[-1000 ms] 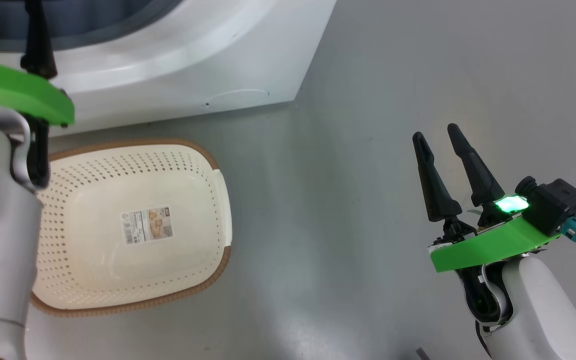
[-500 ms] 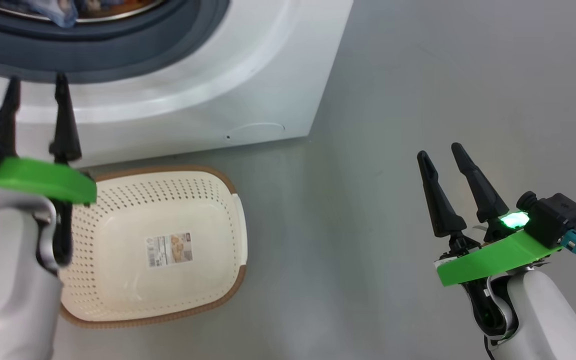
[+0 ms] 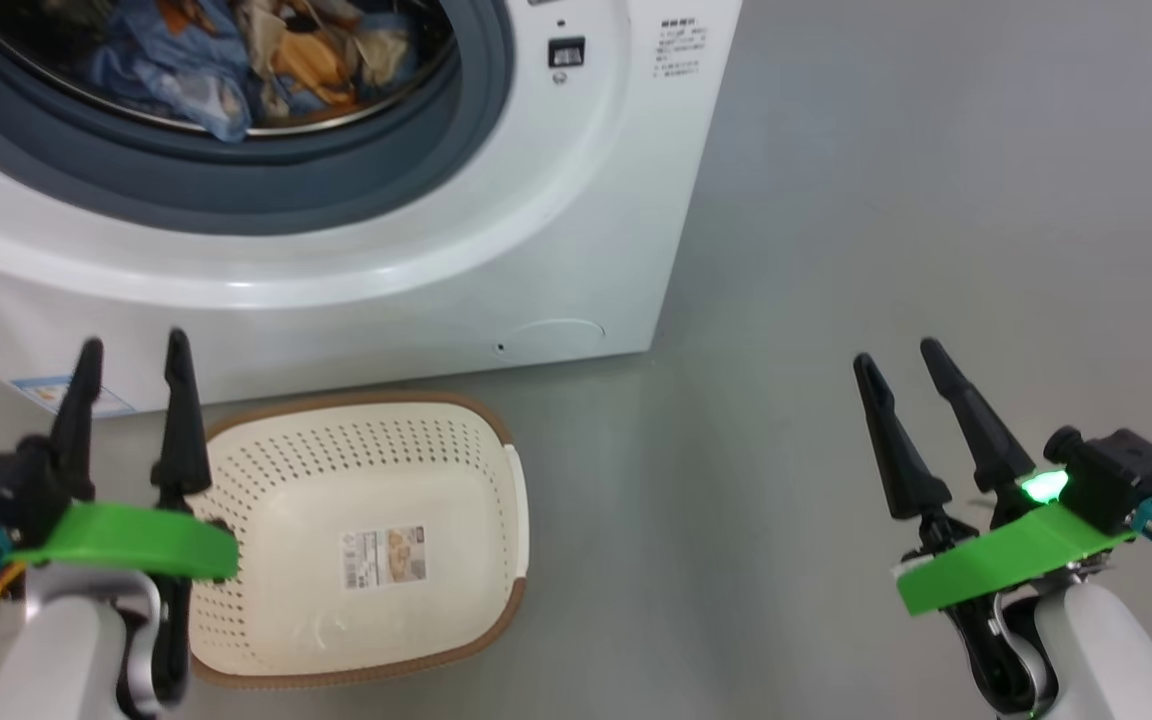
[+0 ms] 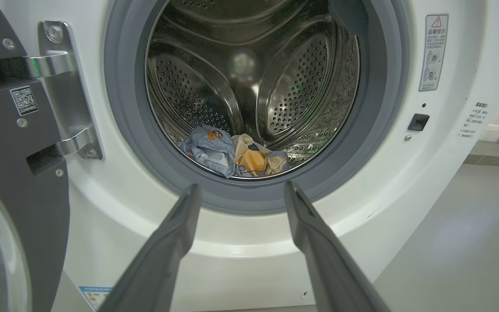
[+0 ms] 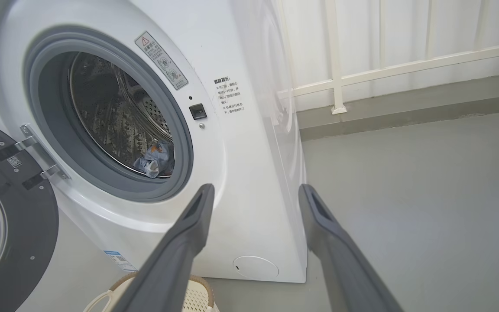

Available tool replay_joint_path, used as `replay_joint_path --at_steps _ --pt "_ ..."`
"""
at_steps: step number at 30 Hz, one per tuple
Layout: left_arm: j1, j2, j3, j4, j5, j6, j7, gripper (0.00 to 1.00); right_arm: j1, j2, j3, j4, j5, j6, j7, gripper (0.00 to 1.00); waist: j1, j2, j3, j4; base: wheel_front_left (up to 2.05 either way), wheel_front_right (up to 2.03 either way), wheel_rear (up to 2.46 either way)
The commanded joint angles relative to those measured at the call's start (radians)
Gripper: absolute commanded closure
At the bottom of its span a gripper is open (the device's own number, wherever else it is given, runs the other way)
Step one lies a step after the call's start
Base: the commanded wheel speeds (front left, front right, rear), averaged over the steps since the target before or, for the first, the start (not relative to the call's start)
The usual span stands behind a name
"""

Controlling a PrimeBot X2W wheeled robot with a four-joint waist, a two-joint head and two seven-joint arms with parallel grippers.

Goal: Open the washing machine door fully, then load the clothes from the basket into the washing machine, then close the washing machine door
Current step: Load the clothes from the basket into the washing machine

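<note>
Inside the drum (image 4: 297,86) of the washing machine (image 4: 444,173) lie the clothes (image 4: 232,151), and the door (image 4: 15,182) stands swung wide on its hinge (image 4: 67,86). Down on the grey floor (image 3: 836,200), the basket (image 3: 416,440) sits just before the machine, its paper label (image 3: 384,557) showing. Left gripper (image 3: 132,350) and right gripper (image 3: 896,355) both hover with jaws spread apart, holding nothing, the left one beside the basket's rim.

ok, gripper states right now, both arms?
Left gripper: open, holding nothing.
Right gripper: open, holding nothing.
</note>
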Motion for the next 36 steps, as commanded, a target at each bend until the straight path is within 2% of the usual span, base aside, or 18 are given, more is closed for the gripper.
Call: replay_joint_path --at_steps 1,8,20,36 --pt "0.009 0.028 0.037 -0.035 -0.008 0.01 -0.005 0.0 0.02 -0.01 0.016 -0.02 0.018 0.002 -0.005 0.0 0.0 0.0 -0.034 0.022 0.0 0.0 0.0" --pt "0.116 0.004 0.044 -0.115 0.001 0.015 -0.005 0.0 0.056 -0.021 0.008 -0.018 0.02 0.002 -0.005 0.0 0.0 0.0 -0.089 0.055 0.0 0.0 0.0" --pt "0.264 -0.059 0.087 -0.192 0.067 -0.003 -0.005 0.0 0.101 -0.045 0.005 -0.02 0.021 0.002 -0.005 0.0 0.0 0.0 -0.142 0.088 0.0 0.0 0.0" --pt "0.389 -0.146 0.179 -0.199 0.145 -0.086 -0.005 0.0 0.15 -0.067 0.009 -0.014 0.014 0.002 -0.005 0.0 0.0 0.0 -0.211 0.089 0.0 0.0 0.0"
